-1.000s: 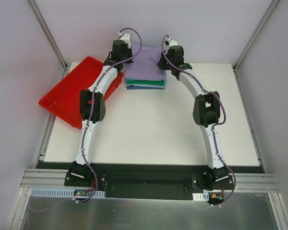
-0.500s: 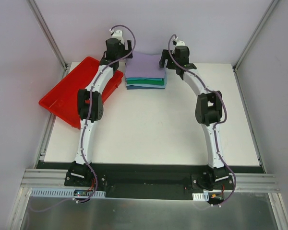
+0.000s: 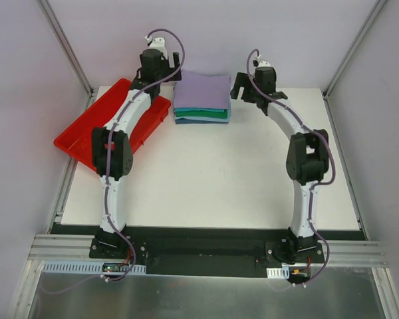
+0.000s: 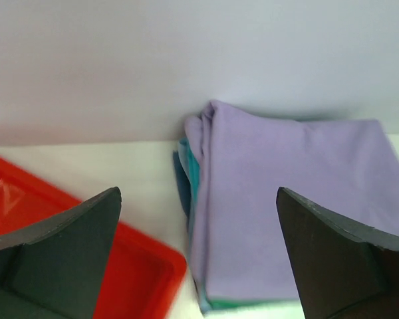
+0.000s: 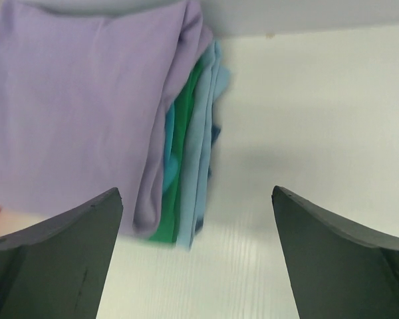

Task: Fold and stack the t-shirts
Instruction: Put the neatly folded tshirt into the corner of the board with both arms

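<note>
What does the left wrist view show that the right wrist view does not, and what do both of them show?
Only the left wrist: the red tray beside the stack, its rim plain to see; the right wrist has at most a red sliver at its edge. Only the right wrist: the stack's side away from the tray, with the green shirt and light-blue shirt edges along it, and bare table beyond. Both: the lavender shirt on top, and an open gripper holding nothing, the left gripper there, the right gripper here.

White table (image 3: 206,179) w/ folded t-shirt stack (image 3: 201,93) at back, red tray (image 3: 83,138) at left edge.
</note>
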{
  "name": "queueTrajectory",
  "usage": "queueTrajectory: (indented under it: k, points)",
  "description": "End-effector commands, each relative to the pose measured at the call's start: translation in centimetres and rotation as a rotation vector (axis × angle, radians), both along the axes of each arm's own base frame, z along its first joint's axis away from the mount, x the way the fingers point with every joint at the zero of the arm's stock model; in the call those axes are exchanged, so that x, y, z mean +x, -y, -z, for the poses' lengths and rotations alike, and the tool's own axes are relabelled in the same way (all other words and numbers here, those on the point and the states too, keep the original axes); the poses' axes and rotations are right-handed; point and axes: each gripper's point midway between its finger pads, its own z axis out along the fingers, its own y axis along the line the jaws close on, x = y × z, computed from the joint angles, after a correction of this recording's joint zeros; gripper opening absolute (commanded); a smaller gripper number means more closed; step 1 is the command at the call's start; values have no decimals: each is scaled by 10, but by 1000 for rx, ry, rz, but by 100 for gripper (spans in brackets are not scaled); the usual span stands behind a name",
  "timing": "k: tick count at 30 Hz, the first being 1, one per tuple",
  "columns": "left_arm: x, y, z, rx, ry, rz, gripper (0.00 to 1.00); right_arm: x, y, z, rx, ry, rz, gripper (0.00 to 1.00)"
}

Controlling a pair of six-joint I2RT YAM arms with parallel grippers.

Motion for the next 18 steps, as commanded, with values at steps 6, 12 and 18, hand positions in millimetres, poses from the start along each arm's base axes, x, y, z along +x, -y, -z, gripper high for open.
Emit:
queueTrajectory:
  k: [6,12,18]
  points:
    - [-196,-11,-74,-250,-44,42,99,-155,33,-67,116,65,22,96]
    - [-302,-20,28,-393,-305,-15,99,-273,52,-3,165,-75,36,96]
    - [-368,-42,79,-387,-482,-111,99,-318,65,11,193,-86,79,96]
